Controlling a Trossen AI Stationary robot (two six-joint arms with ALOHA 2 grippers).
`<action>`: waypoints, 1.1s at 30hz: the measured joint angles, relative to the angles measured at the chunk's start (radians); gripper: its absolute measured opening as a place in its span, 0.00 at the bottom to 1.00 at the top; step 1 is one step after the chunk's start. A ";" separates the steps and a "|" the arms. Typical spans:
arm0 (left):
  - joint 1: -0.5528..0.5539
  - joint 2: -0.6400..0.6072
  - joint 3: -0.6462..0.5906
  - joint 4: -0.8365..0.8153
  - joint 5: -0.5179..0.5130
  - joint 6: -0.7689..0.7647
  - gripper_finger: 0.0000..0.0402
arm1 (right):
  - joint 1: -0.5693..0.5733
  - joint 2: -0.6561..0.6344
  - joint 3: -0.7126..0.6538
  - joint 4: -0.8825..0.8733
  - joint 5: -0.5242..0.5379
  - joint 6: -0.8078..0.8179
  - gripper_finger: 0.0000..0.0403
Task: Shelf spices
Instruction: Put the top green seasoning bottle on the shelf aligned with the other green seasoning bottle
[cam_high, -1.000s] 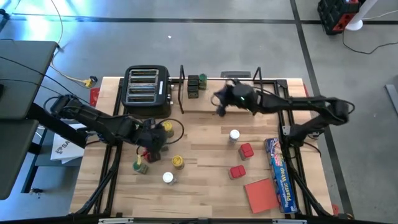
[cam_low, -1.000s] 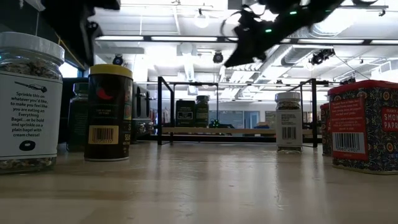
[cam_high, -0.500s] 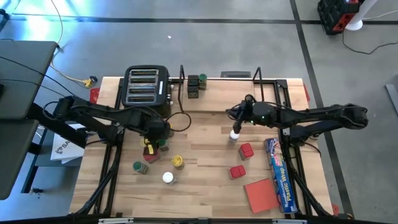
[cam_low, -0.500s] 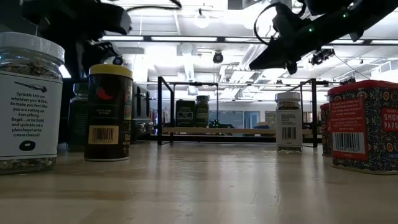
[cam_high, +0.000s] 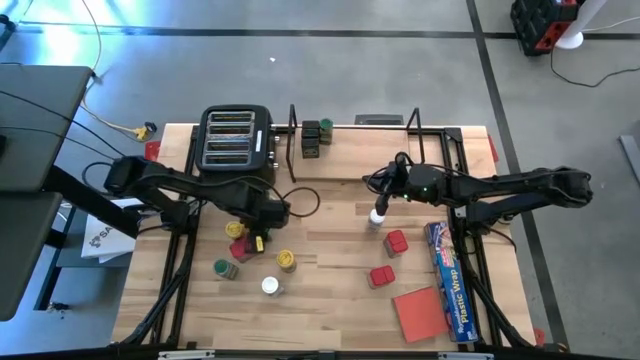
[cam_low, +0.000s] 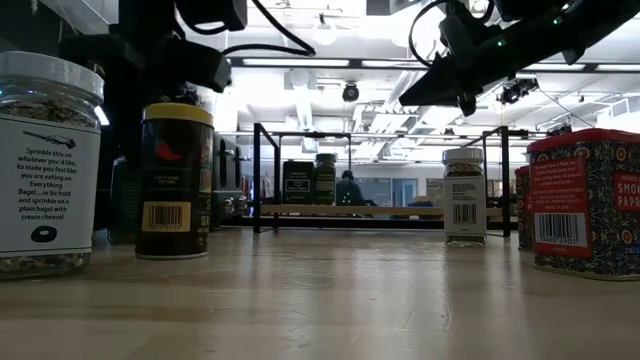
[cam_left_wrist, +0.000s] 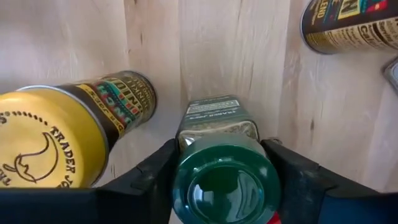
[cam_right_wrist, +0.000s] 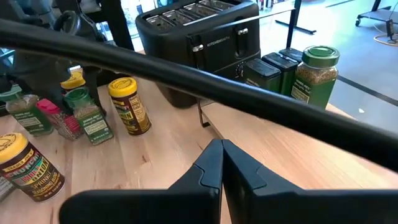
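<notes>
Left wrist view: left gripper fingers straddle green-lidded square glass spice jar, open, touching or not cannot tell
Right gripper: fingers pressed together, empty, above white-lidded round jar mid-table
Black wire shelf with wooden base: back of light wooden table, beside black toaster, holds dark square jars

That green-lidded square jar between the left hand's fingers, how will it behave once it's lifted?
The green-lidded jar has flat sides, so the left hand probably grips it squarely without rolling. It looks tall and narrow, so it may tip when set down. The yellow-lidded jar stands close and might get nudged.
</notes>
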 joint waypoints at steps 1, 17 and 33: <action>0.000 0.003 0.006 -0.002 0.001 0.008 0.48 | 0.000 0.000 0.000 0.001 0.000 0.000 0.00; 0.016 0.151 0.193 0.201 0.044 0.486 0.48 | 0.000 0.000 0.000 0.023 0.000 0.013 0.00; 0.049 0.329 0.389 0.189 -0.121 0.842 0.73 | 0.000 0.000 0.001 0.004 -0.013 0.056 0.00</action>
